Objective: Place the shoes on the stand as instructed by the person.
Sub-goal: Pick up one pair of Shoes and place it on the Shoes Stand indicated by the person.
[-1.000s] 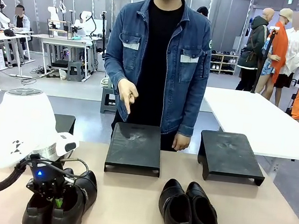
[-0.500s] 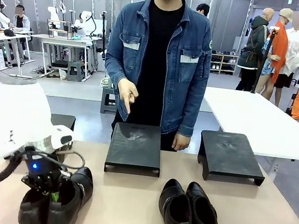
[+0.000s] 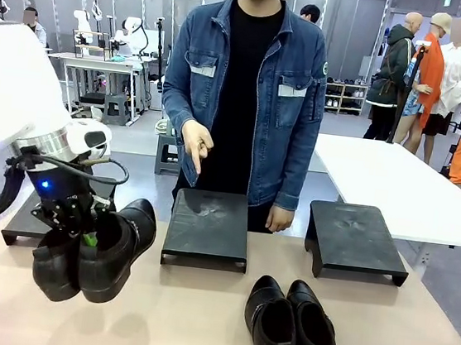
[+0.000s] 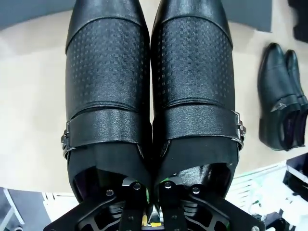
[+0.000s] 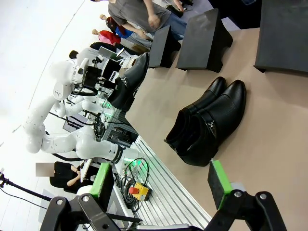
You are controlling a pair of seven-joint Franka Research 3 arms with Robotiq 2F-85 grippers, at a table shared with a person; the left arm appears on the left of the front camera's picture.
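1. Change: a sec ago the L pair (image 3: 92,252) sat on the table (image 3: 195,335). Now it's up in the air, toes tipped up twd the person (image 3: 241,82), with its shadow on the tabletop below. The L arm has risen w/ it.
2. L claw (image 3: 83,237): clamped shut on the L pair. Wrist view shows the fingers going down into the two ankle openings, pinching the inner walls together, so both shoes hang as one bundle.
3. No change w/ the person: hand (image 3: 196,145) pointing down at the mid stand (image 3: 208,224), same as before.
4. Meaning: pick looks done and the carry is underway. Probable target is the mid stand, which is bare. The pair hangs to its left, in front of the L stand (image 3: 16,227), so I'd expect a move across and fwd, then a set-down.
5. R pair (image 3: 292,325) hasn't moved: on the table, nearer the robot than the stands, roughly btwn the mid stand and R stand (image 3: 356,237). Its turn comes later.
6. R claw (image 5: 160,180): jaws wide apart, nothing btwn the pads, well back from the shoes.
7. Watch: the grip is only on soft leather and the pair is tilted, so it could slip or swing. The soles must also clear the stand's front edge.
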